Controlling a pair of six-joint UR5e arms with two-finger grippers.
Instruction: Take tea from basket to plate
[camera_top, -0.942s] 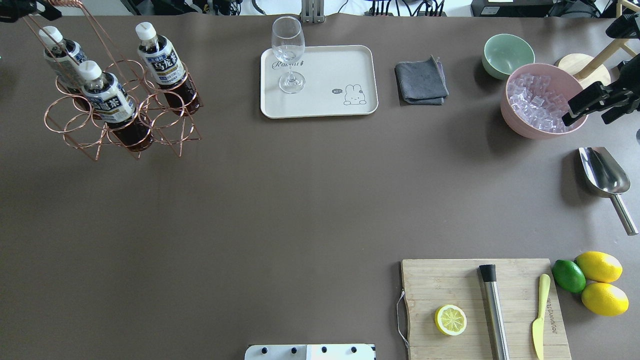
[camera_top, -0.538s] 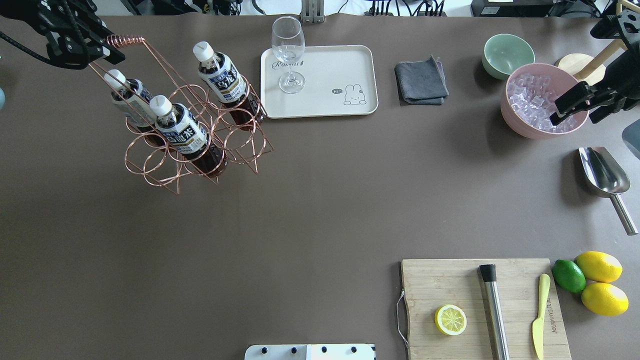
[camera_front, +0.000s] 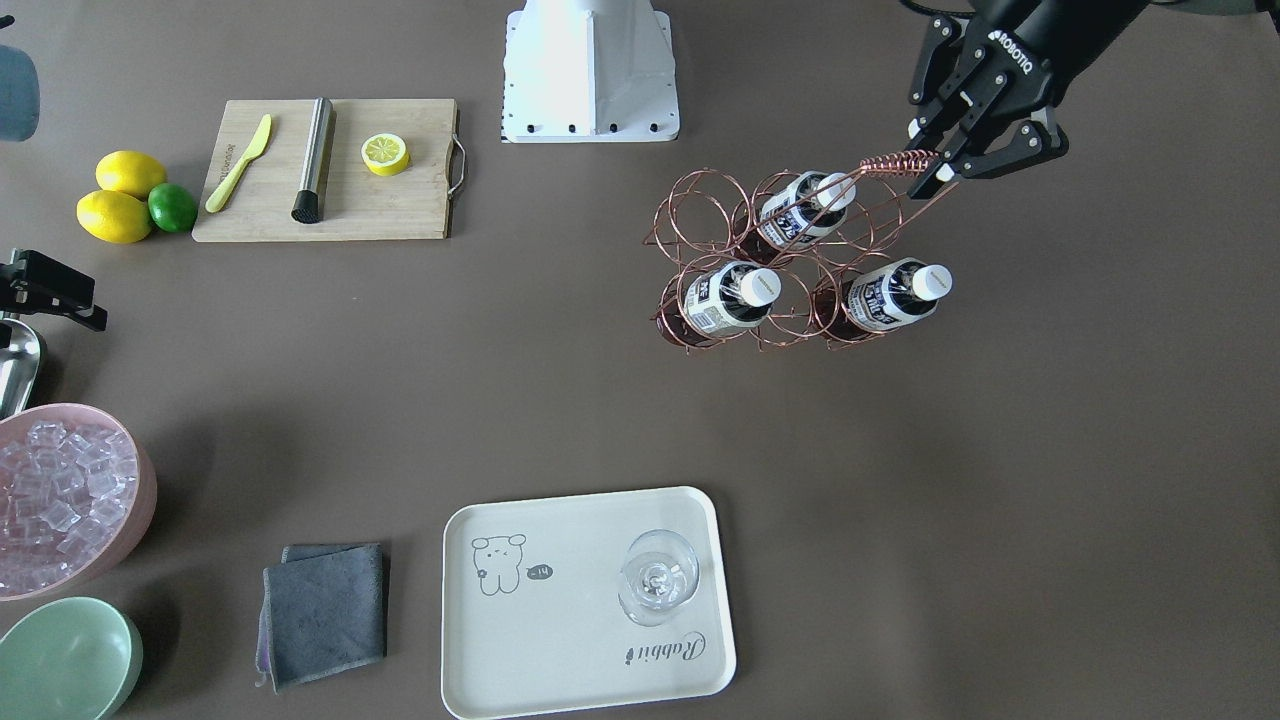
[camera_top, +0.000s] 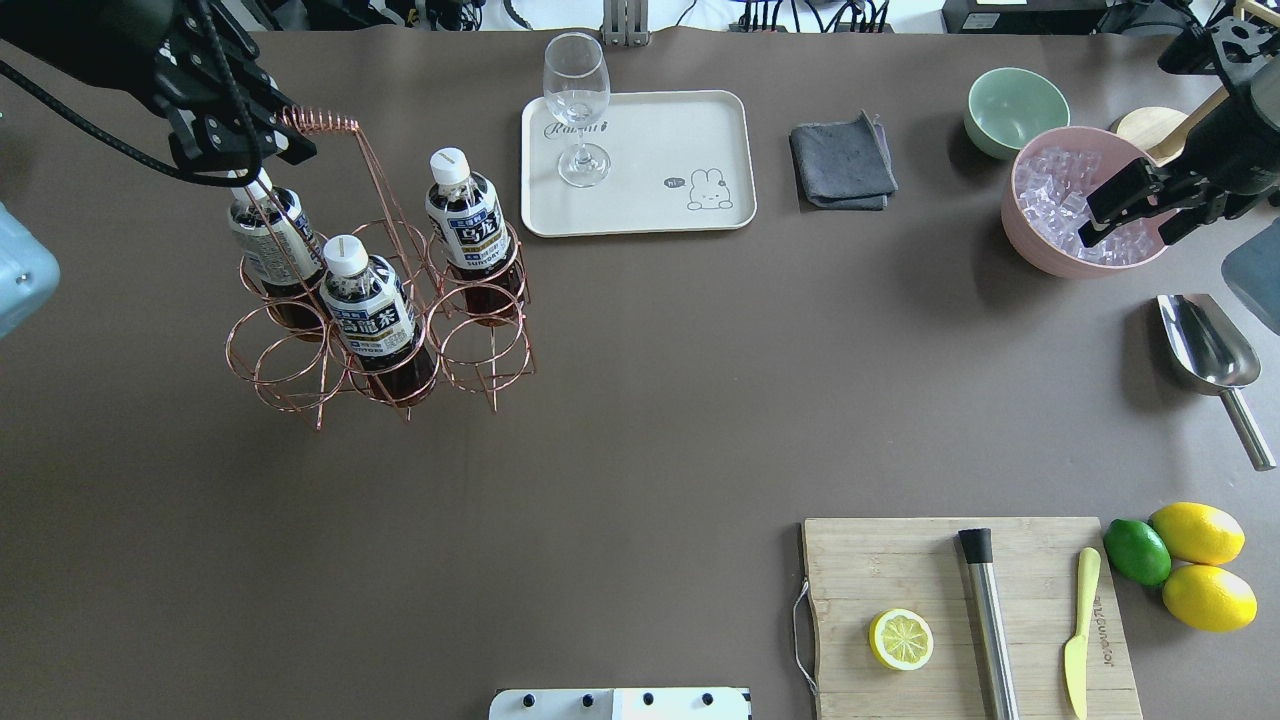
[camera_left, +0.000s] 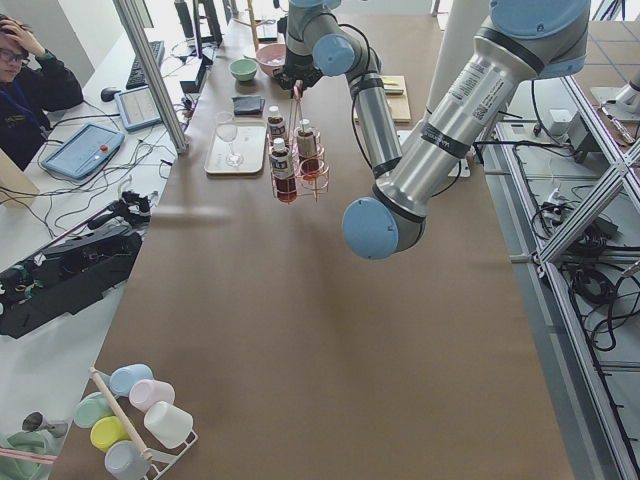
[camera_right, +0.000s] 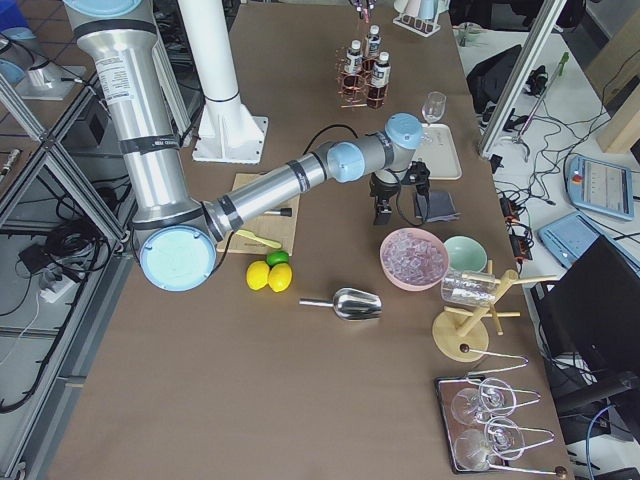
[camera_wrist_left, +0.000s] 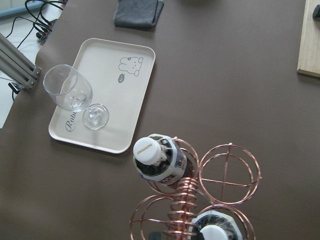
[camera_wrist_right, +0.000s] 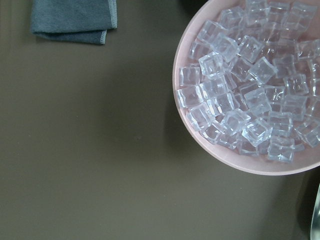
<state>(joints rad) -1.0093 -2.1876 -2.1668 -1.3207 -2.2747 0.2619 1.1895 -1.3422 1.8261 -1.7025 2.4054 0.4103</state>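
Observation:
My left gripper (camera_top: 285, 140) is shut on the coiled handle (camera_top: 322, 122) of the copper wire basket (camera_top: 480, 350). It also shows in the front view (camera_front: 925, 170). The basket stands nearly upright, left of the cream plate (camera_top: 660, 130) and nearer the robot. I cannot tell if it touches the table. Three tea bottles sit in its rings: a rear left one (camera_top: 262, 240), a front middle one (camera_top: 368, 305) and a right one (camera_top: 468, 225) closest to the plate. The left wrist view shows two bottle caps (camera_wrist_left: 148, 148) and the plate (camera_wrist_left: 115, 85). My right gripper (camera_top: 1130, 225) is open and empty.
A stemmed glass (camera_top: 578, 110) stands on the plate's left part. A grey cloth (camera_top: 843, 160), mint bowl (camera_top: 1015, 108) and pink ice bowl (camera_top: 1040, 240) lie to the right. A metal scoop (camera_top: 1210, 350), cutting board (camera_top: 860, 570) and citrus fruits (camera_top: 1195, 565) are near the right front.
My left gripper has carried the basket with its three bottles to the right and toward the robot, closer to the plate; it hangs more upright now. The right gripper has shifted slightly left over the ice bowl.

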